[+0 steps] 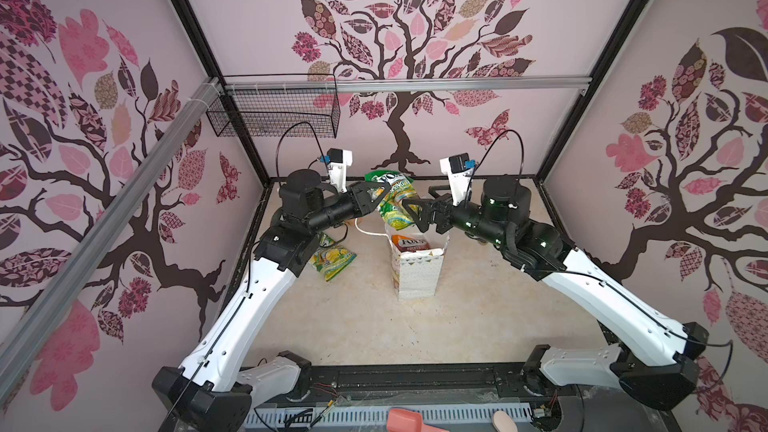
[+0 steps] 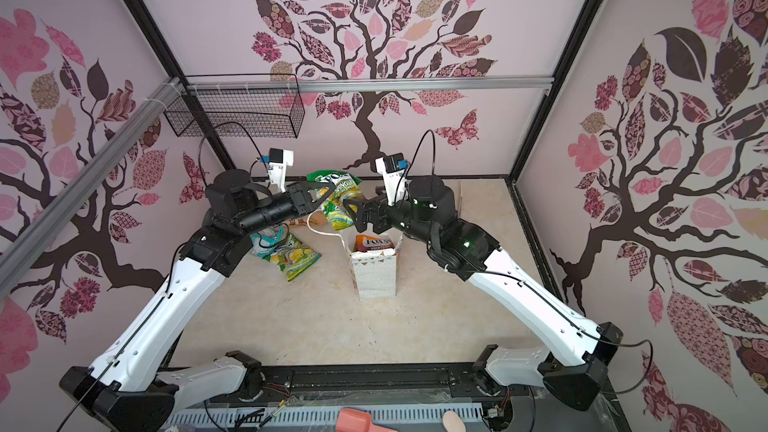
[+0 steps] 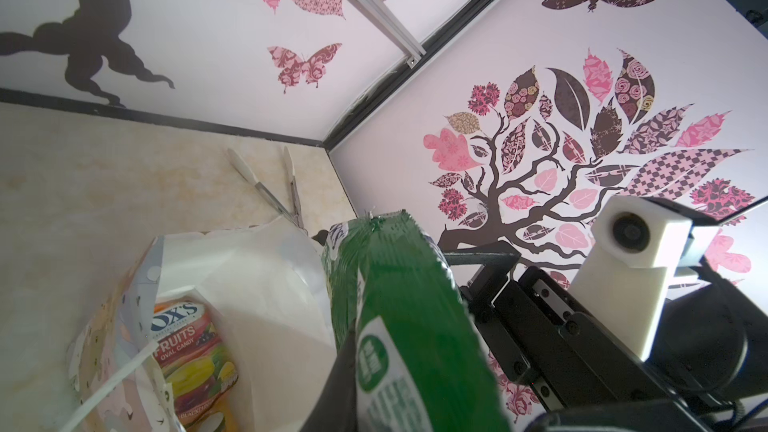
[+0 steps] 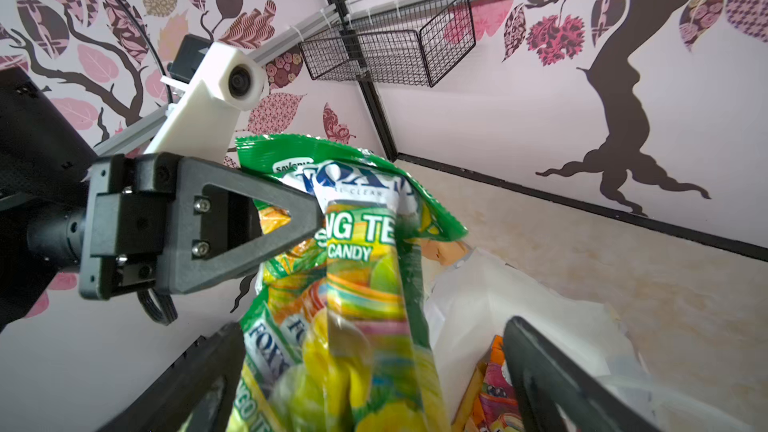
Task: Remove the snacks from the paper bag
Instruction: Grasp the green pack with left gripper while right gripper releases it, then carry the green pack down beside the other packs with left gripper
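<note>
Left claw point(image 1: 387, 188) alone pinches the slick green packet point(image 1: 394, 183), right claw point(image 1: 415, 197) gaping; it could slip down into the paper bag point(image 1: 417, 280)

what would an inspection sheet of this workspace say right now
surface: beige table, no spills seen
job's things: bag upright and open, fruits packet inside; green packet held up over the bag; green-yellow packet and teal packet lie on the table left of it
clutter: tongs near the back right corner; pink scoop at the front edge
grippers: left gripper shut on the green packet; right gripper open, fingers either side of that packet
cables: black cables loop off each wrist camera; loose wires at the front rail
surroundings: tree-print walls; wire basket on the back rail
</note>
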Robot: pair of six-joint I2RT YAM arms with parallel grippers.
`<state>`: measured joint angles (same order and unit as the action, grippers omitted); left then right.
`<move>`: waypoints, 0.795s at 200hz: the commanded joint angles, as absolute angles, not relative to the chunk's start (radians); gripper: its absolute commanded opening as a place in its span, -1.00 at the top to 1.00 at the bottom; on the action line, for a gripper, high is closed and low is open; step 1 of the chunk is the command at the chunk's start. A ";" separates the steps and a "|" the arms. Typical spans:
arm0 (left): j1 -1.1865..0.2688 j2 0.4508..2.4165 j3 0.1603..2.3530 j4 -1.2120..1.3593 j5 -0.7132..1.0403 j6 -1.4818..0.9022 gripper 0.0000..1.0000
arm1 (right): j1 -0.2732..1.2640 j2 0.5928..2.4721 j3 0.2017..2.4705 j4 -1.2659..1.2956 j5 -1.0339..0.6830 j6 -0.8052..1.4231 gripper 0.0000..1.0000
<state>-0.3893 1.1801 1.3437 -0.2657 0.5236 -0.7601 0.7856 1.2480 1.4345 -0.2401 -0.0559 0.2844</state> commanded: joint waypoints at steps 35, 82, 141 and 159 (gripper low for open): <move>-0.254 1.104 1.402 -0.250 0.466 -0.686 0.94 | 0.790 1.147 1.364 -0.111 0.021 0.283 -0.99; -0.230 1.037 1.398 -0.367 0.269 -0.533 1.00 | 0.790 1.160 1.359 -0.115 0.021 0.288 -0.99; -0.229 0.918 1.268 -0.414 -0.127 -0.420 1.00 | 0.791 1.164 1.349 -0.112 0.030 0.293 -0.99; -0.229 0.908 1.245 -0.419 -0.175 -0.415 1.00 | 0.791 1.163 1.348 -0.111 0.034 0.294 -0.99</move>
